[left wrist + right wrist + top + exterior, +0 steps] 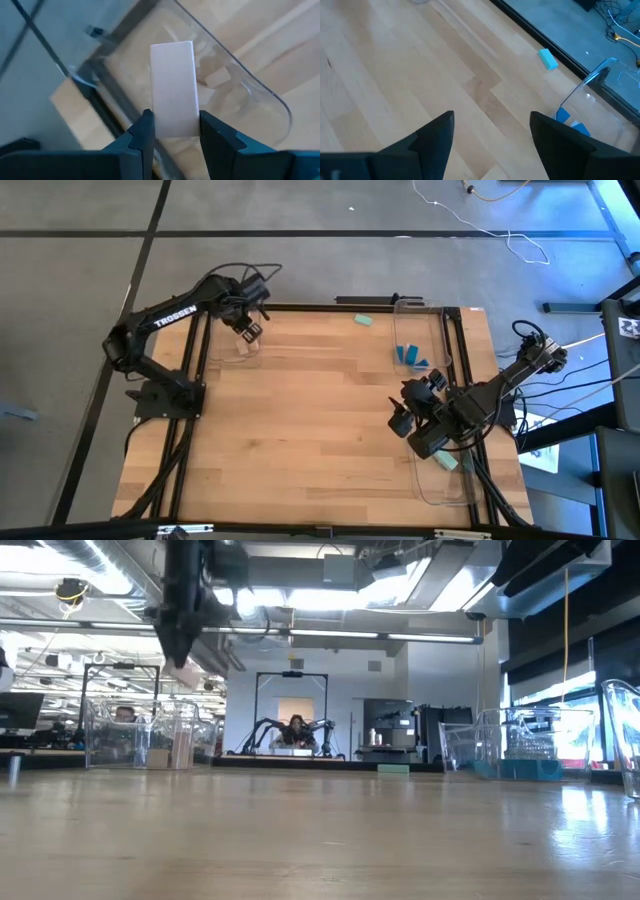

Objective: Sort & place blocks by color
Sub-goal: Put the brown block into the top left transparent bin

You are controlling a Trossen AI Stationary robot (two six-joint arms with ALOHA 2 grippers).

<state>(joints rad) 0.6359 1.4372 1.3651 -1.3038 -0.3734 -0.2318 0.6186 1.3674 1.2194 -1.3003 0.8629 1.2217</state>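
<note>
My left gripper [248, 330] hangs above a clear tray [232, 348] at the table's far left and is shut on a pale tan block [172, 85]. More tan blocks [218, 77] lie inside that tray. My right gripper [403, 415] hovers open over bare table at the right, with nothing between its fingers [491, 122]. A mint block [363, 320] lies flat on the table near the far edge. Blue blocks [410, 357] lie in a second clear tray [432, 330] at the far right. My left gripper pinches the pale tan block between its two fingers, at the block's end nearest the gripper [172, 127]. The fingers point steeply down and press its two long sides. The rest of the block sticks out past the fingertips, clear above the tray.
A third clear tray [445, 485] at the near right holds a mint block [447, 462], under my right arm. Black frame rails [195, 380] run along the table's left and right sides. The table's middle [310, 420] is bare wood.
</note>
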